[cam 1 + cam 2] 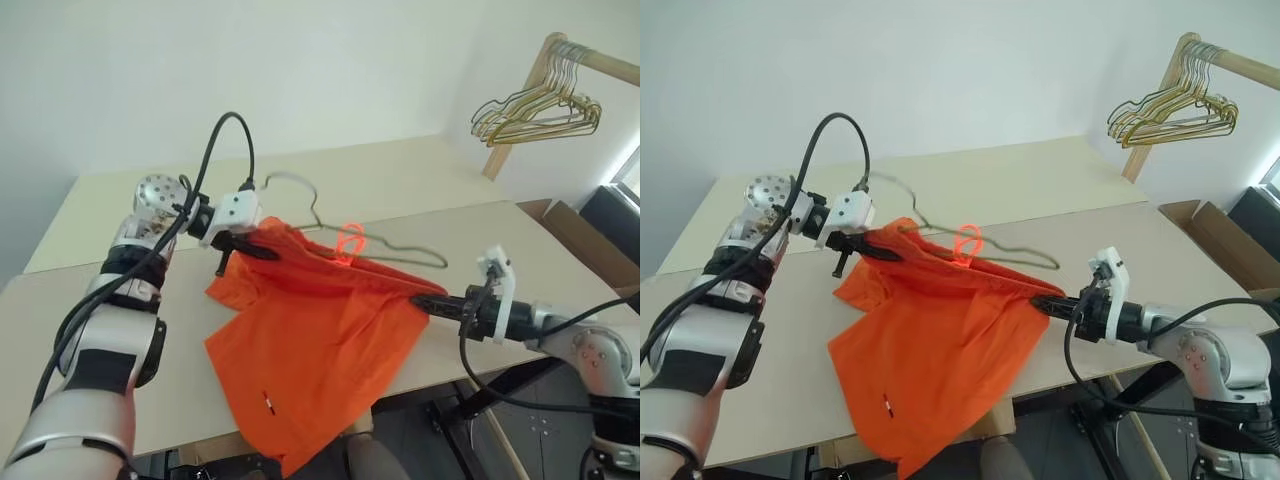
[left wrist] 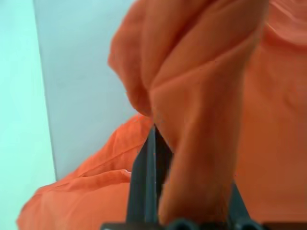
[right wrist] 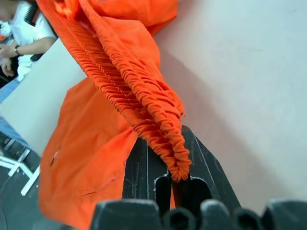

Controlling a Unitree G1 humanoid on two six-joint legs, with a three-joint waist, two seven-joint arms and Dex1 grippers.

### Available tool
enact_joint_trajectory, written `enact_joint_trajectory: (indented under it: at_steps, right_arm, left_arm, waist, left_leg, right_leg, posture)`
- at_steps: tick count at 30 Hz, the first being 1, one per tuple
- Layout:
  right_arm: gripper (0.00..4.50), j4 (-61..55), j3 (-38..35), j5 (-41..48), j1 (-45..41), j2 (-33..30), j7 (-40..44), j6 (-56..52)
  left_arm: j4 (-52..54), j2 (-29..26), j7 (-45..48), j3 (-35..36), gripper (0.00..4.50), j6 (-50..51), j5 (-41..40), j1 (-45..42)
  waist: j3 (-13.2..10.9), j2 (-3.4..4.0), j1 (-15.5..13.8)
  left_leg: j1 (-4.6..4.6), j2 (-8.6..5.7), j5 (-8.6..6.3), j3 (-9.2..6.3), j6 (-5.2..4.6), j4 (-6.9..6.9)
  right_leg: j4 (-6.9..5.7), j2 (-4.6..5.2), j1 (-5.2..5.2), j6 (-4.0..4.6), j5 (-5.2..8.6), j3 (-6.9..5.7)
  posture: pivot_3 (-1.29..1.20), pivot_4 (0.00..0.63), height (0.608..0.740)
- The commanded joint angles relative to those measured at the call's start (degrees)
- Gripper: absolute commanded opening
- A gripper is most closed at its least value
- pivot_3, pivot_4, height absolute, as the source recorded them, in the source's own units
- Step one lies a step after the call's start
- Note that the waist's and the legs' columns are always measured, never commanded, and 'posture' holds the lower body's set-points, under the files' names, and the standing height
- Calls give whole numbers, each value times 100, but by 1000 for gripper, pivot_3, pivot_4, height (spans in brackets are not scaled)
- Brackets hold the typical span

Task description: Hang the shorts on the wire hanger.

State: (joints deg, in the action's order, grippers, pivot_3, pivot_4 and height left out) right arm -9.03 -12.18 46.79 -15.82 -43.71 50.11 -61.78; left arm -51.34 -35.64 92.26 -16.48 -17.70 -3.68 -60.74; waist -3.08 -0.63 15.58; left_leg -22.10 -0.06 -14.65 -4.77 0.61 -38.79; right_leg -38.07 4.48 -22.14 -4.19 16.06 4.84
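Shorts (image 1: 320,350): bright orange fabric, held up off the tabletop (image 1: 60,330) by the waistband, which is stretched taut between the two end effectors; the body of the garment hangs down from that line, its lower part drooping past the near edge of the tabletop. A small mark shows on the fabric low down.
Waistband: gathered elastic, ribbed and bunched, running from one end effector to the other.
Loop (image 1: 349,243): small, orange, standing up from the waistband near its middle, just in front of the wire hanger.
Wire hanger (image 1: 340,232): thin grey wire, held up off the tabletop just behind the stretched waistband; hook end near the left end effector, one shoulder reaching out toward the right side. Whether it touches the fabric cannot be told.
Left end effector (image 1: 262,249): fingers closed tight on one end of the waistband; in the left wrist view the orange cloth is bunched between and over the black fingers (image 2: 146,182).
Right end effector (image 1: 428,302): fingers closed on the other end of the waistband; the right wrist view shows the gathered band pinched between the two black fingers (image 3: 139,172).
Tabletop: pale, made of two light panels.
Rack (image 1: 560,60): wooden, at the far right, with a bunch of gold and green hangers (image 1: 535,115) hung on it.
Person (image 3: 21,33): seated beyond the tabletop, seen in the right wrist view; light top, arm bent.
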Motion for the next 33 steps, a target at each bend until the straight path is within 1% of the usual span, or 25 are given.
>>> enact_joint_trajectory:
  at_steps: [1,3,9,14,21,27,33]
  right_arm:
    - [26,411,-131,-175,-159,-489,324,171]
    - [26,485,-68,-199,-246,-625,468,214]
    - [26,514,7,-180,-345,-852,681,224]
    - [26,477,-25,-206,-324,-959,749,271]
    - [26,347,-144,-397,-163,-1127,921,834]
    - [26,150,-158,-378,46,-1181,1012,1019]
    - [26,-51,-58,-343,29,-1145,987,1158]
  left_arm:
    - [223,-544,-55,60,0,129,5,110]
    - [160,-546,-260,93,0,138,211,158]
    - [262,-627,-424,115,0,353,330,322]
    - [244,-648,-560,91,0,389,434,409]
    - [35,-832,-566,-463,0,-142,1112,549]
    - [-517,-785,-876,-725,0,-207,1414,312]
    - [-698,-730,-945,-1098,0,-590,1712,235]
  waist:
    - [0,0,-69]
    - [0,0,-130]
    - [0,0,-357]
    - [1,0,-451]
    - [1,0,-478]
    - [1,0,-493]
    - [1,-1,-491]
  left_leg:
    - [2,0,0,1,0,0]
    - [1,-1,0,5,0,-2]
    - [0,-1,0,12,0,-3]
    - [-2,-2,0,15,0,-9]
    - [-1,-1,0,19,0,-8]
    - [-1,-1,0,20,0,-9]
    - [-2,0,0,22,0,-9]
  right_leg:
    - [-1,1,0,0,0,2]
    - [0,0,0,0,0,2]
    - [2,0,0,0,0,1]
    - [3,1,0,0,0,1]
    - [3,0,0,0,0,1]
    - [5,-1,0,0,0,2]
    - [5,-1,0,0,0,2]
  posture:
    - [-157,0,740]
    - [-147,0,740]
    - [-146,0,740]
    - [-154,0,740]
    - [-174,0,740]
    - [-186,0,740]
    - [-193,0,740]
